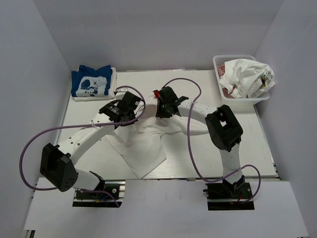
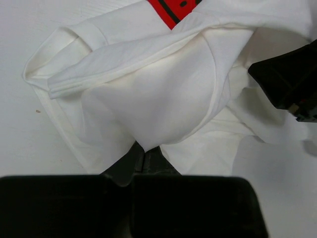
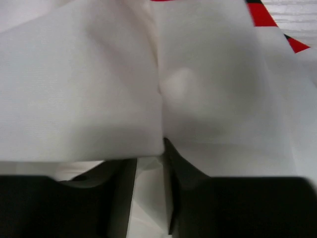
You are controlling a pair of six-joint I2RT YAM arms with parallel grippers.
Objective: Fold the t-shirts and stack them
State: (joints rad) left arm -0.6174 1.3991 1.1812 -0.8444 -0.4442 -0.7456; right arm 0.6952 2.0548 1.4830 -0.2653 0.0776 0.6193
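While left gripper (image 2: 144,154) pinches white t-shirt (image 2: 148,94) edge, open table (image 1: 247,148) at right

- A white table (image 1: 247,144) filled the middle of the overhead view, its top marked by fine lines running along its length.
- The same table top appeared as plain white (image 2: 29,144) in the left wrist view, with a small dark speck (image 2: 38,111) on it.
- A white plastic basket (image 1: 233,56) with lattice walls stood at the table's far right corner.
- Pale grey walls closed the scene in: a back wall (image 1: 158,29), a left wall (image 1: 25,89) and a right wall (image 1: 292,99).
- A white board (image 1: 163,203) lay along the table's near edge.
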